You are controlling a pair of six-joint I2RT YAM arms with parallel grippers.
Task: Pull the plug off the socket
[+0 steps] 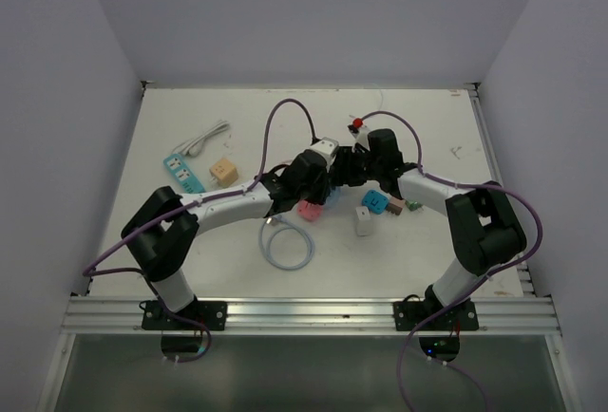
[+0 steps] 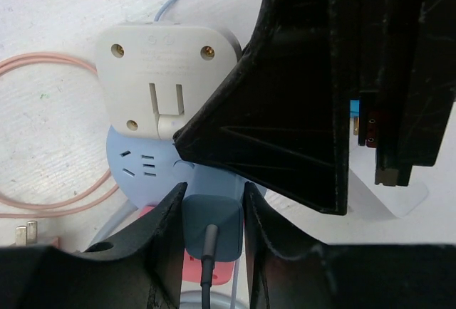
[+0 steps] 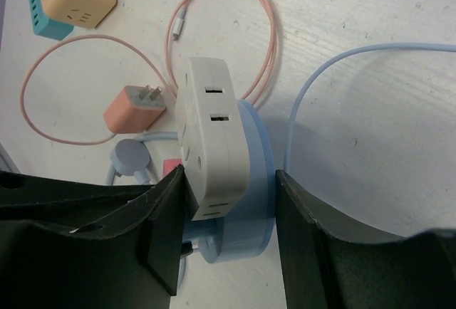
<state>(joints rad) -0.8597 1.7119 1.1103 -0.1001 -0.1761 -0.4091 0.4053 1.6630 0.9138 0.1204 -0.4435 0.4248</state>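
A round light-blue socket (image 3: 258, 181) with a white adapter (image 3: 212, 134) on its face is held off the table between my right gripper's (image 3: 228, 213) fingers (image 3: 306, 231), which are shut on it. In the left wrist view, a blue-grey plug (image 2: 211, 225) with a grey cord sits against the socket's (image 2: 135, 159) edge. My left gripper (image 2: 211, 234) is shut on the plug's sides. The white adapter (image 2: 167, 74) shows above it. In the top view both grippers, left (image 1: 323, 182) and right (image 1: 350, 171), meet at the table's middle and hide the socket.
A pink charger (image 3: 132, 110) and pink cable (image 3: 235, 10) lie beneath. A beige cube (image 1: 224, 171), a teal power strip (image 1: 183, 173) and a white cable (image 1: 204, 137) lie left. A white cube (image 1: 364, 222), a teal plug (image 1: 373, 203) and a light-blue cable coil (image 1: 285, 243) lie near.
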